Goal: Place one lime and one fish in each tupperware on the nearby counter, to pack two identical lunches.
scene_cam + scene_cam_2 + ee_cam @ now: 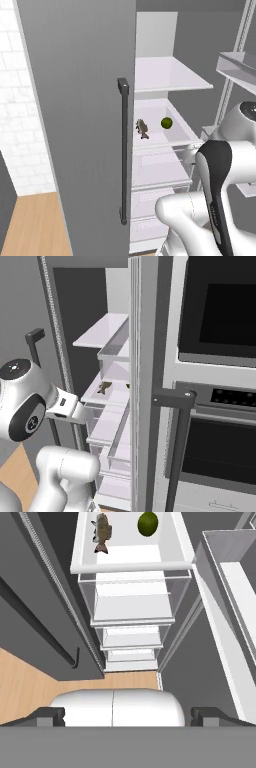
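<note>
Inside the open fridge, a grey-brown fish point(142, 128) and a dark green lime point(167, 123) lie side by side on a white shelf point(170, 137), a little apart. From the right base view the fish point(104, 387) shows on the same shelf, behind the door edge. In the hand view the fish point(102, 531) and lime point(148, 523) sit at the top, well ahead of my gripper point(129, 717). Its fingertips point(50, 714) stand wide apart, open and holding nothing. The tupperware is out of view.
The grey fridge door point(85, 125) with its long dark handle point(123, 150) stands open on the left. Clear drawers point(132, 607) stack below the shelf, and door bins point(235, 577) line the right. A wall oven point(220, 306) stands right of the fridge. A tan wooden surface point(30, 225) meets a white tile wall.
</note>
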Available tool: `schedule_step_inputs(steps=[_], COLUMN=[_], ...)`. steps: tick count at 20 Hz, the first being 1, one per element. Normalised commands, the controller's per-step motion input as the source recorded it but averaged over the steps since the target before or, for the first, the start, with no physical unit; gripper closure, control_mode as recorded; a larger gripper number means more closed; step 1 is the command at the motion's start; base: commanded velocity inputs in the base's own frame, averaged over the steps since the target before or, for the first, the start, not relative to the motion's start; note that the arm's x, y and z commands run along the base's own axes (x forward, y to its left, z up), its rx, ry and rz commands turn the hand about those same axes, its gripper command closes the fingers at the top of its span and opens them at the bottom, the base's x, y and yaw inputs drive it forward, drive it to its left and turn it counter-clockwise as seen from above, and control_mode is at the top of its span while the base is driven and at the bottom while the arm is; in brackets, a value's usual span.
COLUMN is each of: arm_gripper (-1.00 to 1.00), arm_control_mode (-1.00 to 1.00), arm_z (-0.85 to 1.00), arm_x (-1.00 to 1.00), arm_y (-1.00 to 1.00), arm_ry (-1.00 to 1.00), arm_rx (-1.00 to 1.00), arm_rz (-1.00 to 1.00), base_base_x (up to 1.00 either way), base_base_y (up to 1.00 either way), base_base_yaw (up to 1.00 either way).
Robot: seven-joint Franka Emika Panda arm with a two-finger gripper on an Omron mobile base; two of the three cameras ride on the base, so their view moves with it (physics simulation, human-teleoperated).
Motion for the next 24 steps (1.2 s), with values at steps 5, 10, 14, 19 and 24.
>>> schedule_step_inputs(steps=[5,10,14,19,24], arm_gripper=[-1.00,-1.00,-1.00,-1.00,-1.00], arm_control_mode=[1.00,-1.00,-1.00,-1.00,-1.00], arm_z=[0.00,0.00,0.00,0.00,-0.08], arm_x=[0.00,0.12,0.70,0.86,1.00], arm_y=[0.00,0.06,0.07,0.01,0.00], arm_ry=[0.00,-0.04,-0.11,-0.08,0.00], arm_rx=[0.00,0.00,0.00,0.00,0.04], arm_rz=[0.00,0.00,0.00,0.00,0.00], base_base_x=[0.01,0.04,0.00,0.00,0.00], base_base_y=[0.00,0.00,0.00,0.00,0.00], base_base_yaw=[0.00,0.00,0.00,0.00,0.00])
